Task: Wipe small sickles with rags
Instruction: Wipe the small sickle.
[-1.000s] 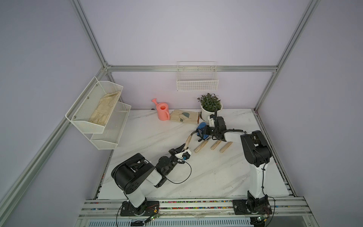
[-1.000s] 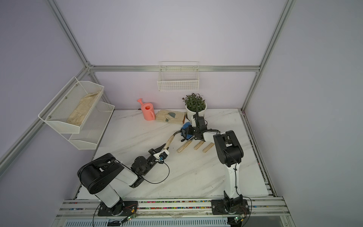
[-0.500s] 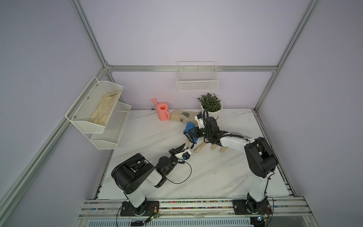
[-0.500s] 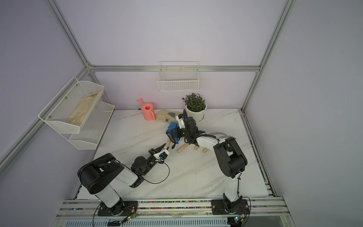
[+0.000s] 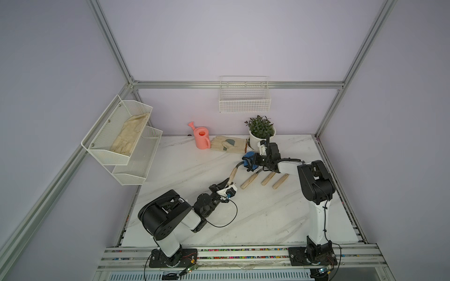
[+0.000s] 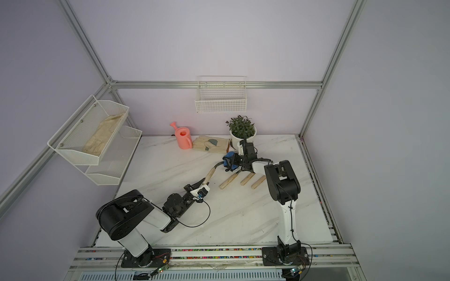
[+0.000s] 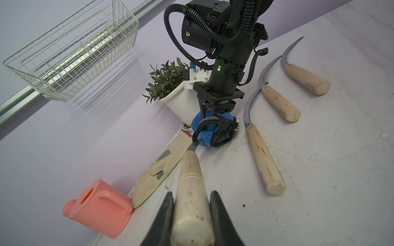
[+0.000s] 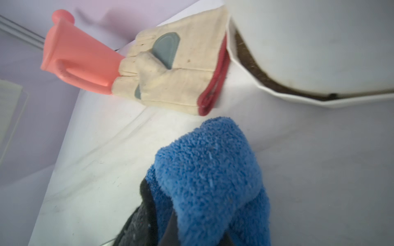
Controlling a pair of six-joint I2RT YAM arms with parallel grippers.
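The left pincer (image 7: 191, 194) grips a sickle (image 7: 190, 168) by its smooth pale wooden handle, the thin curved blade reaching ahead into the plush blue rag (image 7: 205, 135). The right pincer (image 7: 215, 114) pinches that bunched rag tight; three other sickles (image 7: 279, 104) lie just beside it.

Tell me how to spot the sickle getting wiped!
Find the potted plant at the table's back. In front of it three sickles lie side by side. The held sickle is left of them: only its handle is pinched by the left gripper, its blade buried in the blue rag.
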